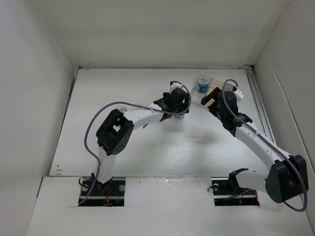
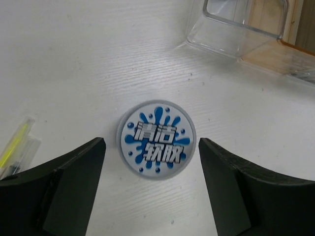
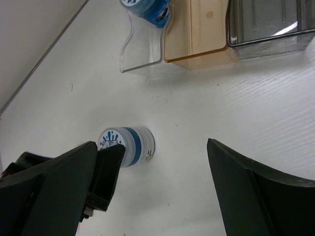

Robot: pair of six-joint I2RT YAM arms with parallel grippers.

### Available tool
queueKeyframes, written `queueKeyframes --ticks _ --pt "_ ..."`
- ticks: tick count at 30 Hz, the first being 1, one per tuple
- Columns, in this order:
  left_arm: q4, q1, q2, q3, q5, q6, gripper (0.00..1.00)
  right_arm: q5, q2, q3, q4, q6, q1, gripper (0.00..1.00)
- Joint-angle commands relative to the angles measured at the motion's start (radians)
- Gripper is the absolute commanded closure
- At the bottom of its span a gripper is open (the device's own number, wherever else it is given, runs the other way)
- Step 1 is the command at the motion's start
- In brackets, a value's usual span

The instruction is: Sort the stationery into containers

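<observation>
From above, the boxes (image 1: 211, 96) stand joined together on the white bench (image 1: 147, 152). The loose blue tub (image 1: 179, 117) stands on the bench near the boxes, to their left, not touching them. The second blue tub (image 1: 202, 82) sits inside the box at the far left corner of the group. The left arm (image 1: 142, 115) reaches out over the loose blue tub. The right arm (image 1: 256, 140) reaches over the near side of the boxes and hides part of them. In the left wrist view, the left claw (image 2: 151, 147) is wide open, with one finger on each side of the loose blue tub and a bit of bench showing in each gap. The tub's lid is grey-white with a blue splash and writing. The clear box (image 2: 231, 29) and the tan box (image 2: 275, 46) are up to the right. A yellow pen (image 2: 17, 142) lies on the other side of the tub from the boxes. In the right wrist view, the right claw (image 3: 151, 162) is wide open and holds nothing. The boxes stand in a row: clear, tan, then the dark grey box (image 3: 266, 22). The second blue tub is in the clear box. The loose blue tub stands apart from the clear box, with a left claw finger just beside it.
</observation>
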Motion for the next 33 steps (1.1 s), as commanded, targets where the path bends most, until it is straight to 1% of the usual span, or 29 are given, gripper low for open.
queueKeyframes --ticks 1,6,8,9,10,11,12,13,14,15,16,17,18,19,20,21,24,26,30,33 --pt "0.090 -0.003 -0.156 -0.042 0.004 -0.001 0.24 -0.017 0.019 -0.002 0.024 0.013 0.006 0.01" --pt "0.146 -0.003 -0.291 -0.162 0.018 0.008 0.22 -0.008 0.020 -0.020 0.043 0.013 0.016 0.01" --pt "0.158 -0.003 -0.373 -0.205 0.018 0.008 0.22 -0.040 0.020 -0.020 0.055 0.013 0.041 0.01" --pt "0.175 -0.003 -0.405 -0.263 0.007 0.008 0.22 -0.056 0.020 -0.020 0.055 -0.016 0.058 0.04" --pt "0.201 -0.003 -0.470 -0.295 -0.022 0.008 0.22 -0.091 0.036 -0.020 0.072 -0.031 0.076 0.12" --pt "0.213 -0.003 -0.508 -0.328 -0.039 -0.001 0.22 -0.091 0.052 0.000 0.072 -0.042 0.120 0.21" --pt "0.213 -0.003 -0.540 -0.387 -0.059 -0.001 0.22 -0.091 0.093 0.011 0.072 -0.051 0.144 0.25" --pt "0.224 -0.003 -0.601 -0.415 -0.108 -0.001 0.24 -0.071 0.116 0.023 0.072 -0.052 0.165 0.25" --pt "0.224 -0.003 -0.632 -0.443 -0.128 -0.001 0.24 -0.030 0.139 0.038 0.072 -0.052 0.199 0.25" --pt "0.224 -0.003 -0.663 -0.467 -0.143 -0.001 0.24 -0.010 0.164 0.076 0.037 -0.052 0.211 0.22" --pt "0.224 0.009 -0.692 -0.521 -0.153 -0.001 0.24 0.002 0.215 0.096 0.021 -0.061 0.223 0.11" --pt "0.215 0.019 -0.751 -0.548 -0.162 -0.001 0.24 0.015 0.242 0.145 -0.014 -0.061 0.245 0.07" --pt "0.215 0.040 -0.781 -0.575 -0.162 -0.001 0.24 0.029 0.271 0.146 -0.014 -0.061 0.259 0.03" --pt "0.215 0.051 -0.807 -0.625 -0.162 -0.012 0.24 0.048 0.323 0.191 -0.046 -0.070 0.272 0.00" --pt "0.203 0.051 -0.833 -0.647 -0.162 -0.012 0.24 0.071 0.349 0.215 -0.062 -0.070 0.285 0.00" --pt "0.203 0.051 -0.882 -0.665 -0.209 -0.012 0.24 0.108 0.374 0.239 -0.077 -0.070 0.296 0.00" --pt "0.192 0.051 -0.954 -0.725 -0.257 -0.012 0.23 0.144 0.463 0.314 -0.102 -0.070 0.306 0.00" --pt "0.180 0.051 -0.980 -0.748 -0.257 -0.012 0.22 0.159 0.518 0.365 -0.124 -0.079 0.306 0.00" --pt "0.201 0.060 -1.002 -0.785 -0.320 0.006 0.21 0.208 0.596 0.443 -0.155 -0.079 0.306 0.00" --pt "0.201 0.060 -0.965 -0.785 -0.340 0.006 0.21 0.231 0.660 0.501 -0.190 -0.079 0.306 0.00"
